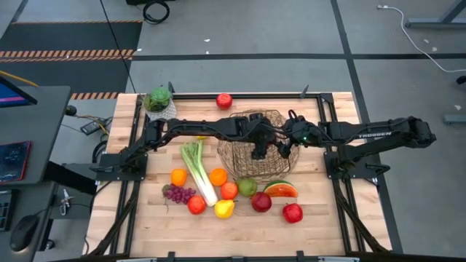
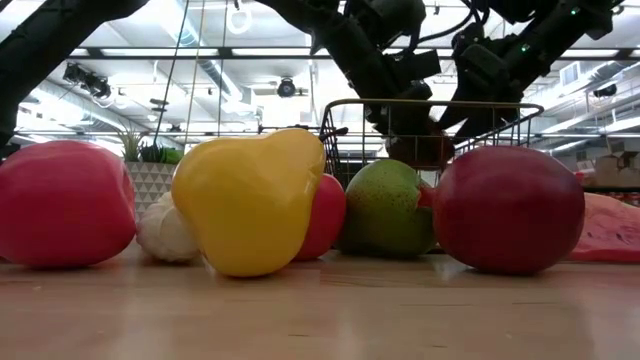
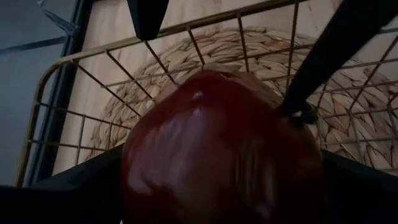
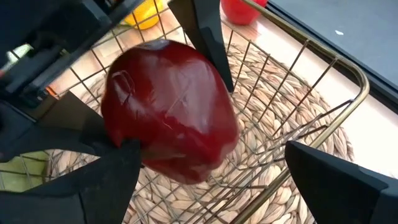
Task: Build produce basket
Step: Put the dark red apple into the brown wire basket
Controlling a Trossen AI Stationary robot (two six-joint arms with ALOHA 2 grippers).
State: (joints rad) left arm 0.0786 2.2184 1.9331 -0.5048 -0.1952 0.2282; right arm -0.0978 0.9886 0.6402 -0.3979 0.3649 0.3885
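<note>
The basket point(image 1: 244, 164), a rectangular wire one on a round woven mat point(image 4: 280, 118), stands at the table's middle. Both grippers reach into it. My left gripper point(image 1: 256, 151) comes from the table's left and has a dark red apple point(image 3: 217, 155) between its fingers, inside the basket point(image 2: 420, 150). My right gripper point(image 4: 211, 168) comes from the right and stands open close beside the same apple point(image 4: 168, 112). More produce lies on the table in front of the basket: a leek point(image 1: 198, 169), oranges point(image 1: 218, 176), a pear point(image 1: 247, 187) and a watermelon slice point(image 1: 280, 190). My left gripper pinches the apple between its two fingers, one finger point(image 4: 208, 43) on the apple's far side point(image 4: 214, 87), the other on the opposite side. The fingers slant down from the table's left. The apple sits tilted, its stem dimple point(image 4: 124, 81) sideways, seemingly well above the woven mat. My right gripper has one finger point(image 4: 118, 168) at the apple's lower edge; whether it touches cannot be told.
A white-potted plant point(image 1: 159, 100) and a red apple point(image 1: 224, 100) stand at the far edge. Grapes point(image 1: 178, 193), a yellow fruit point(image 1: 224, 209) and red apples point(image 1: 293, 212) lie toward the near edge. The basket's wire rim point(image 4: 348, 81) rings both grippers.
</note>
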